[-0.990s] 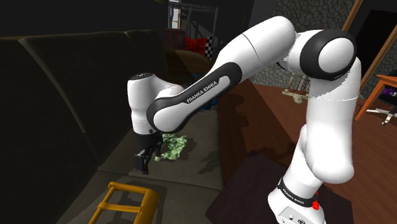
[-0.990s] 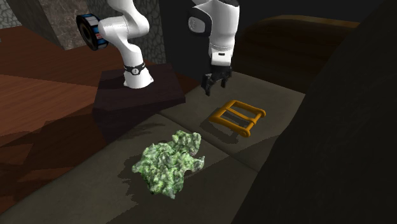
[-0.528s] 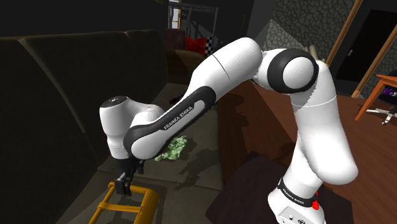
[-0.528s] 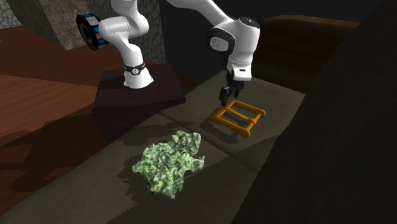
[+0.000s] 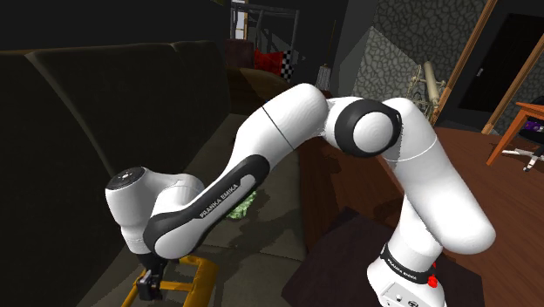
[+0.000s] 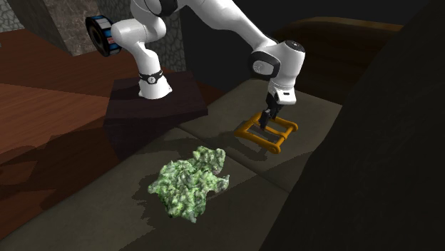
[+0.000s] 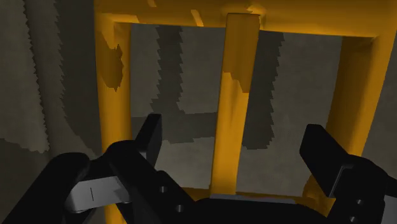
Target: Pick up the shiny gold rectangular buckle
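Buckle: the gold-orange rectangular buckle (image 6: 257, 140) lies flat on the dark couch seat (image 6: 303, 107), a frame with one centre bar (image 7: 232, 95) across its opening.
Gripper: the black gripper (image 7: 234, 143) is released, jaws wide, pointing down and low over the buckle; in the second exterior view it (image 6: 265, 121) sits over the middle of the frame.
Finger placement: one finger (image 7: 149, 137) stands inside one window of the frame, the other finger (image 7: 321, 153) in the other window, with the centre bar between them and neither touching it.
Step in hand: judged as the last of the descent before closing on the centre bar.
Doing it well: lower until the tips reach the cushion inside the windows, keep the bar midway between the jaws, then close squarely across it; a thin, slick-looking bar could twist out of an off-centre pinch.
Clearance: keep both tips off the outer rails, so that the frame is not pressed into the cushion.
Neighbours: a crumpled green lump (image 6: 189, 178) lies well apart at 7 o'clock from the buckle in the second exterior view; the dark stand (image 6: 153, 107) is at 9 o'clock.
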Available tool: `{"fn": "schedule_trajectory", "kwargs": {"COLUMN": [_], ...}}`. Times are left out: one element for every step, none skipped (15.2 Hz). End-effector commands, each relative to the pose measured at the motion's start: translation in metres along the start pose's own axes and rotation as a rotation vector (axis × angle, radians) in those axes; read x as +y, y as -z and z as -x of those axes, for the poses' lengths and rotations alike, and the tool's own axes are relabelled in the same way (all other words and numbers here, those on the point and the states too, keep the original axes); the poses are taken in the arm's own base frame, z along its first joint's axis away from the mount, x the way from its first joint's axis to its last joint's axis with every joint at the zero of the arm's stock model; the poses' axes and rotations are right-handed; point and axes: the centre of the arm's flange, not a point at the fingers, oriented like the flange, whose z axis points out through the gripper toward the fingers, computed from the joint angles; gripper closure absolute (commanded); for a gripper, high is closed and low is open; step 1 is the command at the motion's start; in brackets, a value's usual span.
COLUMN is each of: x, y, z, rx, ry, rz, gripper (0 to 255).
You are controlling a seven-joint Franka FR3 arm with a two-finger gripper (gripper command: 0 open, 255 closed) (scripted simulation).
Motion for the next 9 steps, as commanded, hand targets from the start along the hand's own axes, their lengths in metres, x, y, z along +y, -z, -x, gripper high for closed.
{"fn": "schedule_trajectory", "kwargs": {"x": [-0.002,-0.002,-0.002,-0.002,-0.002,-0.002,-0.002,-0.002,-0.003], "y": [-0.011,-0.016,-0.021,-0.027,-0.035,-0.035,-0.035,-0.035,-0.035], "z": [-0.003,-0.003,-0.004,-0.004,-0.005,-0.005,-0.005,-0.005,-0.005], "rx": [0.0,0.0,0.0,0.0,0.0,0.0,0.0,0.0,0.0], "ry": [0.002,0.002,0.002,0.002,0.002,0.002,0.002,0.002,0.002], "rz": [0.001,0.001,0.001,0.001,0.001,0.001,0.001,0.001,0.001], "gripper": [0,0,0,0,0,0,0,255,255]}}
